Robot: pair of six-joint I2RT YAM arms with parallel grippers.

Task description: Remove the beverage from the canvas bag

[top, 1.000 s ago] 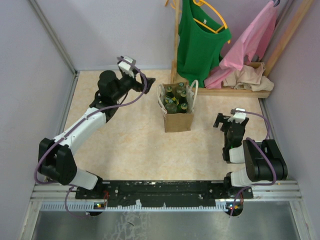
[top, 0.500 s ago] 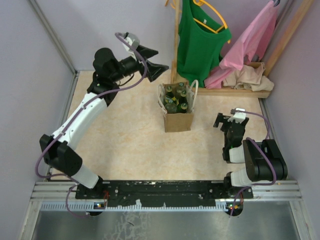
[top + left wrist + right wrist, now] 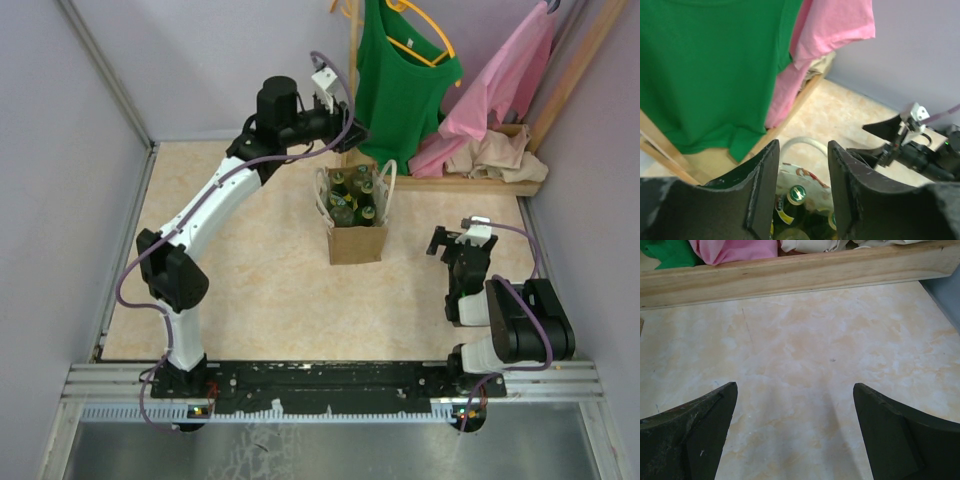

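The tan canvas bag (image 3: 356, 243) stands upright mid-table with white looped handles, and several green beverage bottles (image 3: 352, 198) stand inside it. My left gripper (image 3: 352, 135) hovers just behind and above the bag's far edge. In the left wrist view its jaws (image 3: 803, 150) stand apart with nothing between them; below them are a green bottle cap (image 3: 798, 194) and a white handle (image 3: 802, 142). My right gripper (image 3: 455, 240) rests low at the right of the bag, open (image 3: 795, 390) over bare table.
A wooden clothes rack stands at the back right with a green shirt (image 3: 400, 80) and a pink shirt (image 3: 500, 90) hanging close behind the bag. Its wooden base beam (image 3: 790, 272) lies ahead of the right gripper. Lilac walls enclose the table.
My left arm has swung from the back left across to above the bag, and its jaws have narrowed. The right arm and the bag have not moved.
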